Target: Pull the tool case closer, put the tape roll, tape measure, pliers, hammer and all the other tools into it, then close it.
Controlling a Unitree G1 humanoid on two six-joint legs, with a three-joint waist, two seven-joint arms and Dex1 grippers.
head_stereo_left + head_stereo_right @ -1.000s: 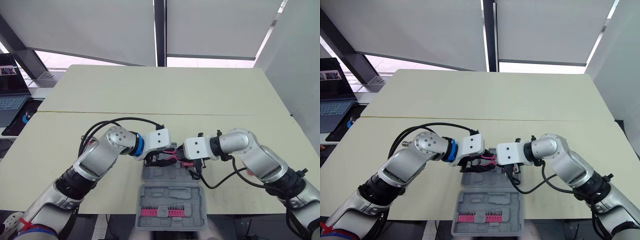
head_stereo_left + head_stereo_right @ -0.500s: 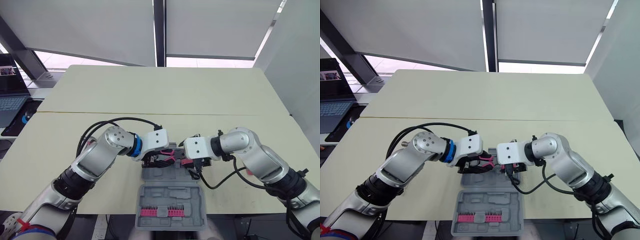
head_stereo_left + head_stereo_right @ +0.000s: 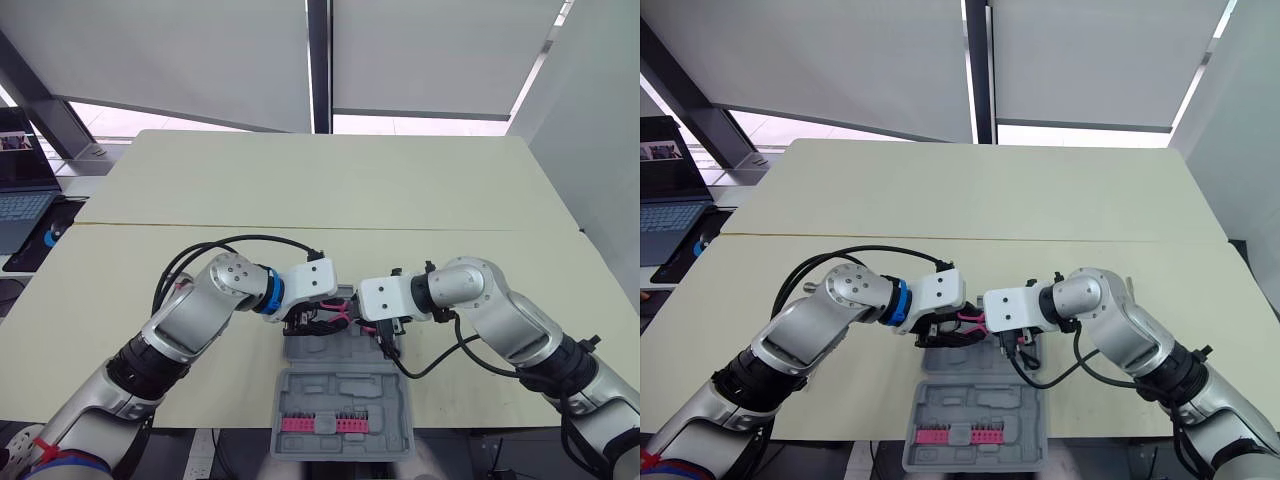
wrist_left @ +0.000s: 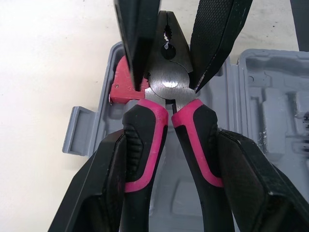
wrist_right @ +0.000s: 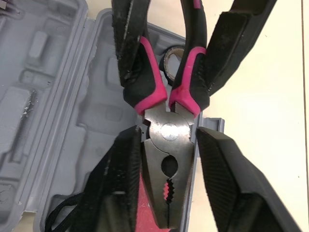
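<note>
**Pliers Being Held Over the Open Tool Case**

Left wrist view: The left gripper (image 4: 171, 137) is clamping the pink-and-black handles of the pliers (image 4: 169, 82), with both fingers (image 4: 104, 183) pressing against them. The pliers are hanging over the open grey tool case (image 4: 263, 92). The right gripper (image 4: 166, 87) is bracketing the steel head from the opposite end.

Right wrist view: The right gripper's fingers (image 5: 118, 188) are standing slightly wider than the head. One is touching it, and the other is sitting just beside it. A tape roll (image 5: 173, 62) is lying in the case beneath the handles.

Head views: The case is lying open at the near edge of the table (image 3: 300, 190), centred between both arms. The grippers are meeting over its far half. A pink bit strip (image 3: 320, 424) is sitting in its near half.
</note>
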